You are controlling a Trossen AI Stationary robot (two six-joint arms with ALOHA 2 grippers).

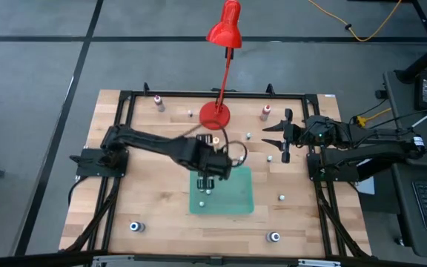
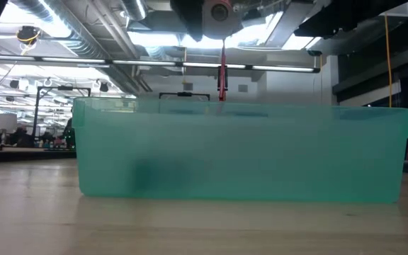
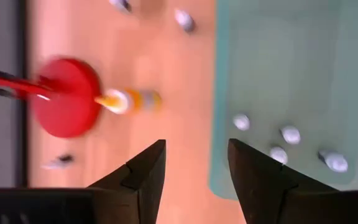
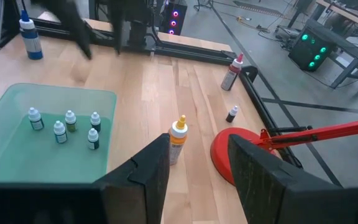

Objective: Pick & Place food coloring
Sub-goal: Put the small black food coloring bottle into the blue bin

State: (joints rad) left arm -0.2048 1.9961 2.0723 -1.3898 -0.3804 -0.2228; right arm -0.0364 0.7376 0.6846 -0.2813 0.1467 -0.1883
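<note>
The food coloring is a set of tiny bottles. Several whitish-capped ones (image 4: 64, 127) stand on the floor of the green tray (image 1: 236, 196); they also show in the left wrist view (image 3: 281, 140). An orange-topped bottle (image 4: 178, 140) stands on the wood beside the red lamp base (image 1: 215, 115). My left gripper (image 1: 209, 180) hangs open and empty above the tray's far left part; in its wrist view (image 3: 196, 168) the fingers frame the tray's edge. My right gripper (image 1: 282, 138) is open and empty at the right, pointing toward the orange-topped bottle (image 1: 214, 139).
Loose bottles stand about the table: pink-topped (image 1: 158, 101) and red-topped (image 1: 265, 113) at the far edge, blue-topped (image 1: 134, 226) (image 1: 274, 237) near the front, small ones (image 1: 282, 197) to the right of the tray. A black frame (image 1: 199, 94) rims the table. The tray wall (image 2: 239, 152) fills the low view.
</note>
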